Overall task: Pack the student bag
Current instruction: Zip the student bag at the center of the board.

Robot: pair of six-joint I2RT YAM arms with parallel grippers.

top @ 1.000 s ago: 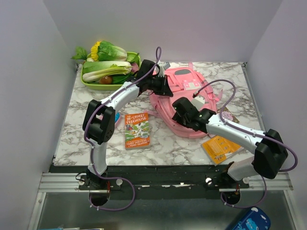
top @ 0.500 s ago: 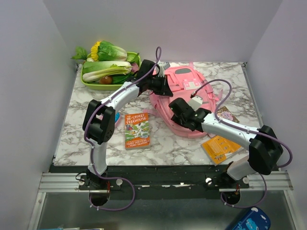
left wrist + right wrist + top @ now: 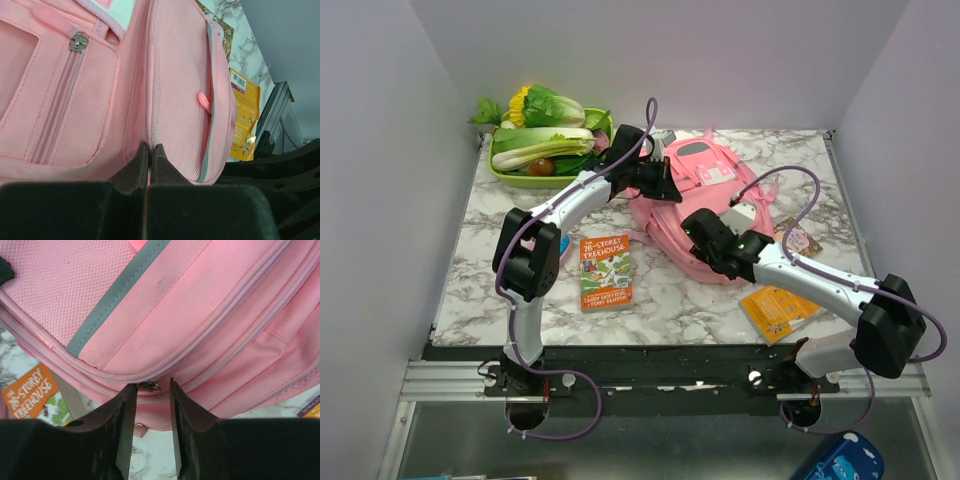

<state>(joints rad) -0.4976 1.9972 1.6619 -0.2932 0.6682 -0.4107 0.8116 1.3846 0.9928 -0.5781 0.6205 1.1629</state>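
The left claw (image 3: 148,150) is pressed tight together on a fold of the pink backpack (image 3: 705,170) at its left side. The right claw (image 3: 148,385) stands partly spread at the near edge, a metal zip pull (image 3: 150,385) in the gap. The backpack lies toward the back of the marble surface (image 3: 670,300), with a Treehouse book (image 3: 606,270) near its left and an orange book (image 3: 778,308) near its right.

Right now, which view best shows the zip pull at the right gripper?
Right wrist: zip pull sits between fingers of the right gripper. Top external: that gripper hides it. Left wrist: not shown.
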